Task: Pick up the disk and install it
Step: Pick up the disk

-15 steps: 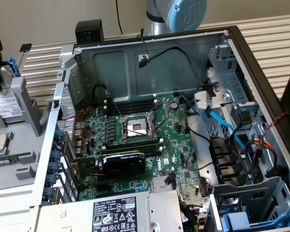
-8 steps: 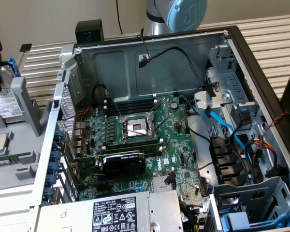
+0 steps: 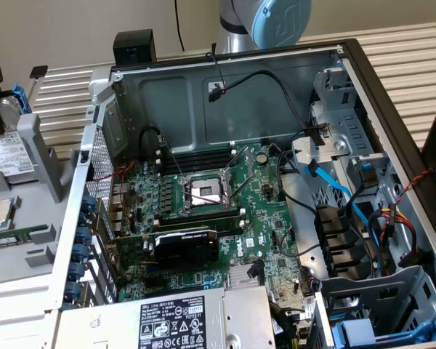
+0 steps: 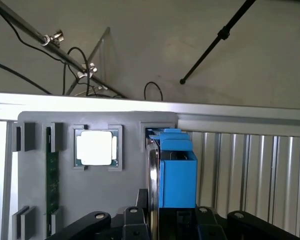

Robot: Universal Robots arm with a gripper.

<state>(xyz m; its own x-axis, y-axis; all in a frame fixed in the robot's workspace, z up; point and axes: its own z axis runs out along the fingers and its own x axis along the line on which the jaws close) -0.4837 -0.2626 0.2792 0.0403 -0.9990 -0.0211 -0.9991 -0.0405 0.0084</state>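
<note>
Exterior view: open computer case mid-frame, motherboard exposed, power-supply box at the lower edge, arm rising behind the case. Disk far out at the exterior view's left, parked in a grey tray just beside the case, well apart from the drive bay on the exterior view's right. Not yet installed. Shows a white label face here, with a blue frame poking up above it. Wrist view: gripper right at the disk, straddling it, one side of the hand beside each broad face. Stands on edge in a tray slot, thin edge toward the camera, with a bright silver metal strip on one flank and blue plastic frame on the other, capping the far end too. Long axis judged to run straight away from the wrist, in line with the reach, so already lined up. Cannot tell whether clamped on the disk or just standing around it. Processor chip in a neighbouring pocket of the same tray, apart from the disk. Single arm, so no question of a nearer hand.
</note>
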